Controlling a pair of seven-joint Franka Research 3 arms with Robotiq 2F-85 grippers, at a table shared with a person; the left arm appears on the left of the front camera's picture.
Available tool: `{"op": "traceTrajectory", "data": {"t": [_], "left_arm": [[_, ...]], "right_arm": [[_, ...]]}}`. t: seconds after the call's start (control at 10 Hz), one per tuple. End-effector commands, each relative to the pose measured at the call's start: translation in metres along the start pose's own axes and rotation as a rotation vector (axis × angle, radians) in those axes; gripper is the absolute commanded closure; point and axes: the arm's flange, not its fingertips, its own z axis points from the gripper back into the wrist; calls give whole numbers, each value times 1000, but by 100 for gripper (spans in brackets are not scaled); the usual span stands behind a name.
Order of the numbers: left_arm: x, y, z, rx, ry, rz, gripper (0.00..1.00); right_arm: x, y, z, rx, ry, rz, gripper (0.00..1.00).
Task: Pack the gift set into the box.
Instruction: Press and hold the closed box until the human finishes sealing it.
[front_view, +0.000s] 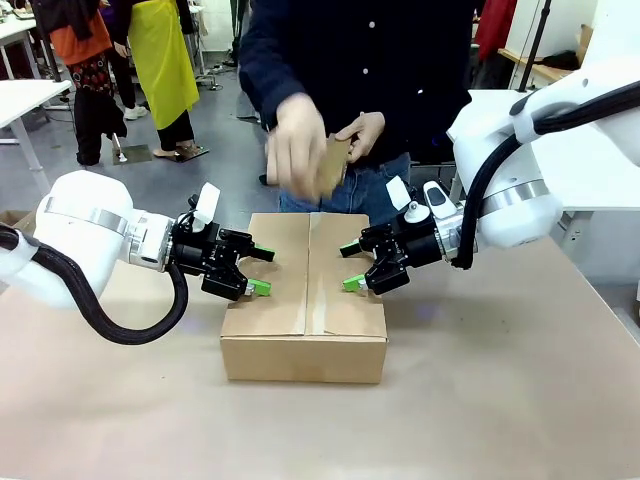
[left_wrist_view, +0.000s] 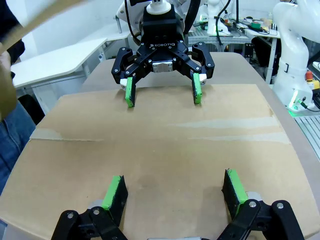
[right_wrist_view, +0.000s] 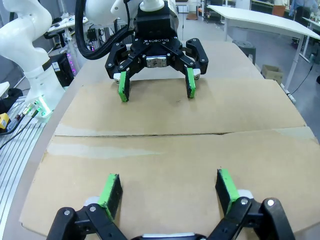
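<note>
The box (front_view: 305, 300) sits shut mid-table, seam running away toward the person, left gripper (front_view: 258, 270) and right gripper (front_view: 351, 266) wide open, empty, equally near on either side, seemingly just above its flaps.

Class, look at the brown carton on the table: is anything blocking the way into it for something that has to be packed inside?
Yes. The box has its own top flaps folded shut, meeting along a centre seam. The left pincer and right pincer, both open, sit at its two sides above the lid.
</note>
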Motion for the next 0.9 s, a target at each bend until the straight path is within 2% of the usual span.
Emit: {"op": "traceTrajectory", "data": {"t": [0.0, 0.8], "left_arm": [[-2, -1, -1, 7, -4, 1, 0], [-2, -1, -1, 7, -4, 1, 0]], "right_arm": [[-1, 0, 0, -2, 2, 2, 0], [-1, 0, 0, -2, 2, 2, 0]]}}
